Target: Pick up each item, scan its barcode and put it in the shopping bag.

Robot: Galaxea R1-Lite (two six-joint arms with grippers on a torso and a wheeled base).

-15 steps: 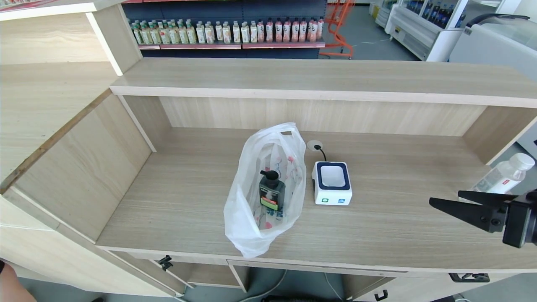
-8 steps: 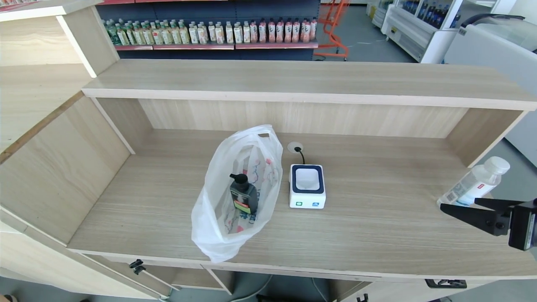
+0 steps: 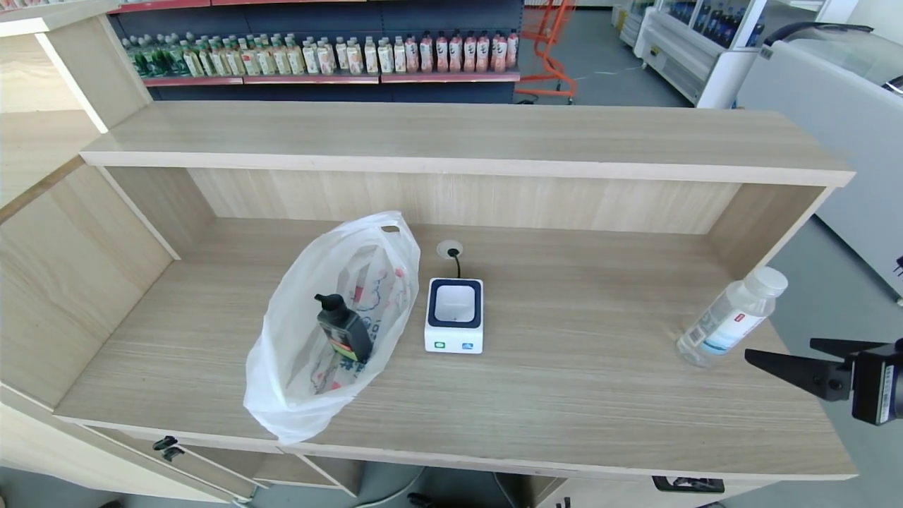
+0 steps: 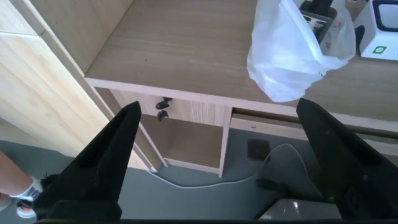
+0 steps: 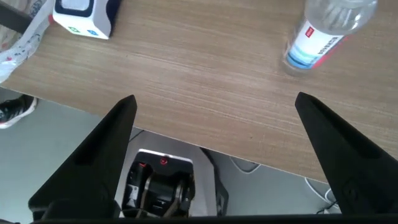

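A clear water bottle [image 3: 730,317] with a white cap stands near the counter's right end, also seen as the bottle [image 5: 323,31] in the right wrist view. My right gripper [image 3: 779,349] hangs open and holding nothing just right of it, at the counter's front right; from its wrist the gripper [image 5: 216,98] is over the front edge. The white shopping bag [image 3: 331,331] lies open left of centre with a dark pump bottle [image 3: 343,330] inside. A white scanner [image 3: 455,314] sits beside the bag. My left gripper [image 4: 219,104] is open above and just out past the counter's front edge, near the bag [image 4: 292,56].
The wooden counter [image 3: 564,395] has a raised back ledge [image 3: 458,134] and side walls at left and right. A cable runs from the scanner to a hole [image 3: 449,248] behind it. Bare counter lies between scanner and water bottle. Shelves of drinks stand far behind.
The whole head picture has shifted left, so the camera has moved right. The water bottle now shows left of the right gripper's fingers instead of behind them.
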